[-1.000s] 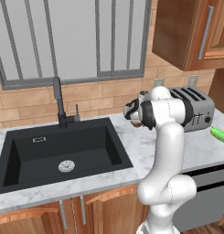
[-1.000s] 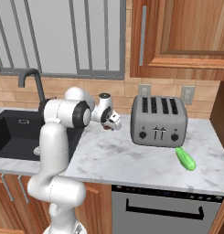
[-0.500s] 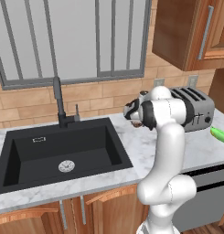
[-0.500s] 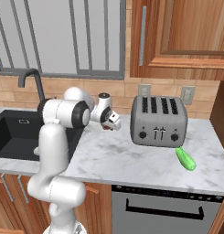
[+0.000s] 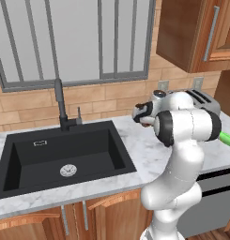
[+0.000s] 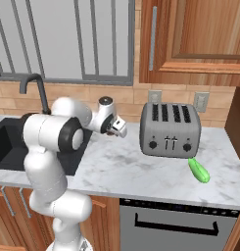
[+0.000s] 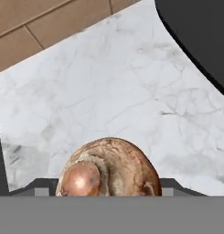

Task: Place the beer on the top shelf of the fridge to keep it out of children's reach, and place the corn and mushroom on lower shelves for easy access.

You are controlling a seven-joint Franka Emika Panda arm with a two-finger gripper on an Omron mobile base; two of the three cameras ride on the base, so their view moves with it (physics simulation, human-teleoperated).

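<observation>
The gripper (image 7: 109, 194) has the mushroom (image 7: 109, 167) squeezed between its two finger tips, right at the bottom of the hand view. The fingers press on the two sides of the round brown cap, and the paler stem end faces the camera. In the right base view the gripper (image 6: 116, 128) hangs in the air above the counter (image 6: 141, 166), to the left of the toaster (image 6: 169, 129).

I think the mushroom is very light and a bit soft. A hard squeeze could squash or break it. It is round and smooth, so it could roll out of the fingers. Holding it across its widest part, as now, looks like the safest way.

The corn (image 6: 199, 170) lies on the counter just in front of the toaster, near its right corner. I think it is stiff and long, so the middle would be the best place to hold it.

The sink (image 5: 60, 154) is well to the left of the toaster, with the tap (image 5: 62, 105) behind it. A cupboard (image 6: 195, 39) hangs above the toaster. The arm should stay clear of the toaster and the cupboard when it swings away.
</observation>
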